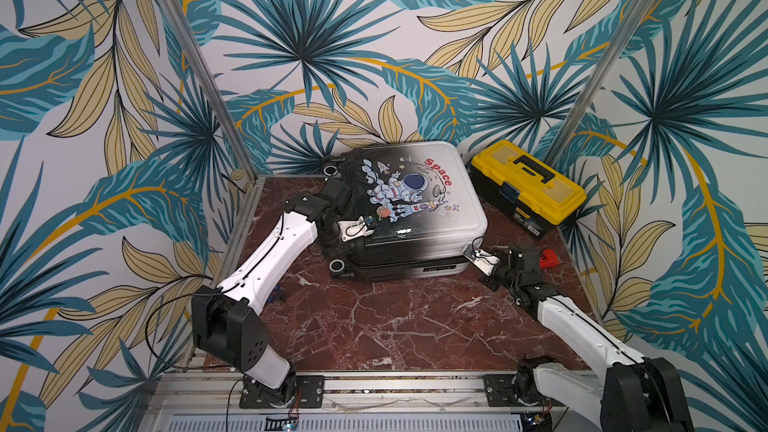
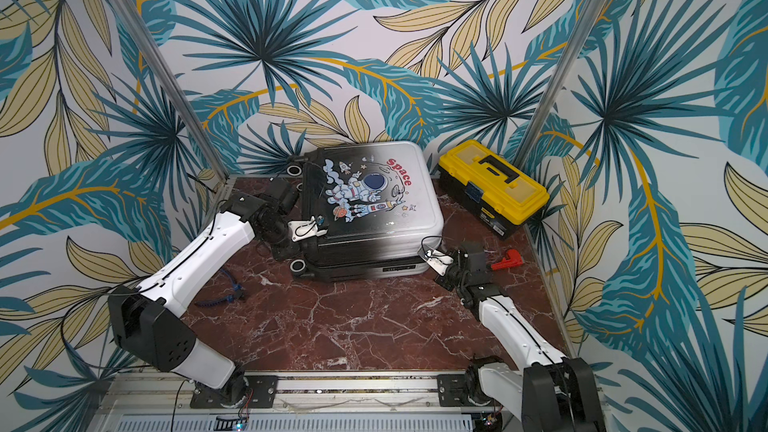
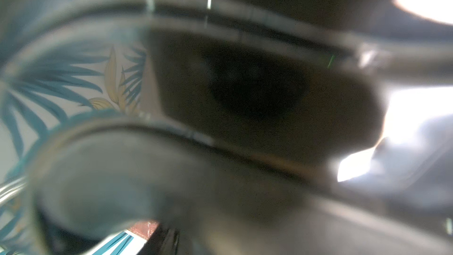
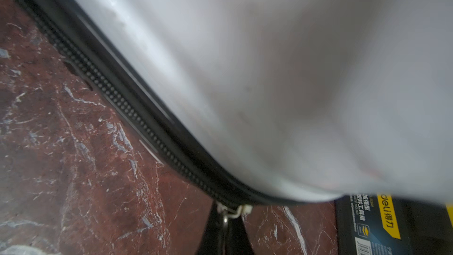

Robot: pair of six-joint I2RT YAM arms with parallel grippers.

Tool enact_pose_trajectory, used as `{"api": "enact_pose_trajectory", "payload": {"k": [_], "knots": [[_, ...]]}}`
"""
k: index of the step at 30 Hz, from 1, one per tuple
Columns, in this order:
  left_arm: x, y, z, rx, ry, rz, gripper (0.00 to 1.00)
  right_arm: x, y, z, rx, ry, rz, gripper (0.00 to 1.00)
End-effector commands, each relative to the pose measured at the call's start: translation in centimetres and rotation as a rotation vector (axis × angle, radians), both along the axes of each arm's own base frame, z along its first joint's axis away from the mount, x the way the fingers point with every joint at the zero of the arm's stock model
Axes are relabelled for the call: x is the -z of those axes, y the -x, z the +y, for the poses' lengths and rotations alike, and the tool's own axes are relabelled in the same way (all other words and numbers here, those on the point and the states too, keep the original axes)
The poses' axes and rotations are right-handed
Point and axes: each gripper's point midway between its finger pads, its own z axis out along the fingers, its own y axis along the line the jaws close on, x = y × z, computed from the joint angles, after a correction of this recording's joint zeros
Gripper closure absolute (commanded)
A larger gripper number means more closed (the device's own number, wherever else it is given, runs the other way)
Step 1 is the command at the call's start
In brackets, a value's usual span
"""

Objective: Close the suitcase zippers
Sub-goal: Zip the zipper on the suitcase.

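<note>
Pinching zipper pull (image 4: 232, 210) with right end effector (image 4: 226, 219), clamped closed, at near right corner of suitcase (image 1: 415, 201). Showing black zipper track (image 4: 137, 118) running up to that pull. Lying flat, print up, toward back of worktop (image 1: 374, 317), yellow toolbox (image 1: 528, 184) near. Resting on lid's near left corner with left end effector (image 1: 359, 228); open or closed, cannot tell.

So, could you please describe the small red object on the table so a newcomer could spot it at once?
Start at the suitcase at the back of the marble table, then look to the yellow toolbox beside it. In front of the toolbox, just behind the right arm, lies the red object, the only red loose item on the table.
</note>
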Motion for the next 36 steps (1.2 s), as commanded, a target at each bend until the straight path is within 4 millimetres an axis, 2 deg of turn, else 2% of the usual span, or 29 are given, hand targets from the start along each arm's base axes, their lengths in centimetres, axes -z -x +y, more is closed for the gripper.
{"api": "enact_pose_trajectory", "payload": {"k": [1, 3, 6, 9, 13, 18, 24, 27, 30, 32, 36], "knots": [[-2.9, -3.0, -3.0, -0.134, 0.194, -0.131, 0.55, 2.5, 5.5, 5.4, -0.243, -0.069, 0.175, 1.0], [-3.0, -3.6, -2.3, -0.176, 0.163, -0.152, 0.55, 2.0, 6.0, 5.8, -0.251, -0.075, 0.181, 1.0], [-3.4, -5.6, 0.3, -0.291, 0.077, -0.214, 0.55, 1.1, 5.9, 5.8, -0.23, -0.098, 0.164, 1.0], [-4.1, -6.1, 0.5, -0.326, 0.117, -0.217, 0.55, 1.7, 6.4, 5.5, -0.202, -0.1, 0.214, 1.0], [-4.0, -6.9, 2.4, -0.379, 0.052, -0.248, 0.55, 1.0, 5.0, 2.7, 0.04, -0.113, 0.239, 1.0], [-4.1, -7.8, 3.7, -0.449, 0.053, -0.256, 0.56, 0.1, 6.1, 3.7, -0.012, -0.18, 0.227, 1.0], [-3.7, -8.1, 3.7, -0.47, 0.069, -0.239, 0.56, -0.3, 8.5, 7.3, -0.182, -0.236, 0.271, 1.0], [-3.0, -7.4, 1.9, -0.412, 0.117, -0.189, 0.56, -1.1, 9.5, 10.1, -0.314, -0.288, 0.23, 1.0], [-2.4, -6.9, 0.7, -0.376, 0.125, -0.166, 0.56, -1.8, 9.6, 12.6, -0.381, -0.311, 0.23, 1.0], [-2.2, -6.1, -0.5, -0.332, 0.158, -0.138, 0.56, -1.8, 9.5, 13.9, -0.401, -0.308, 0.236, 1.0], [-1.6, -4.5, -2.4, -0.264, 0.164, -0.111, 0.55, -3.0, 9.0, 17.6, -0.452, -0.363, 0.22, 1.0]]}}
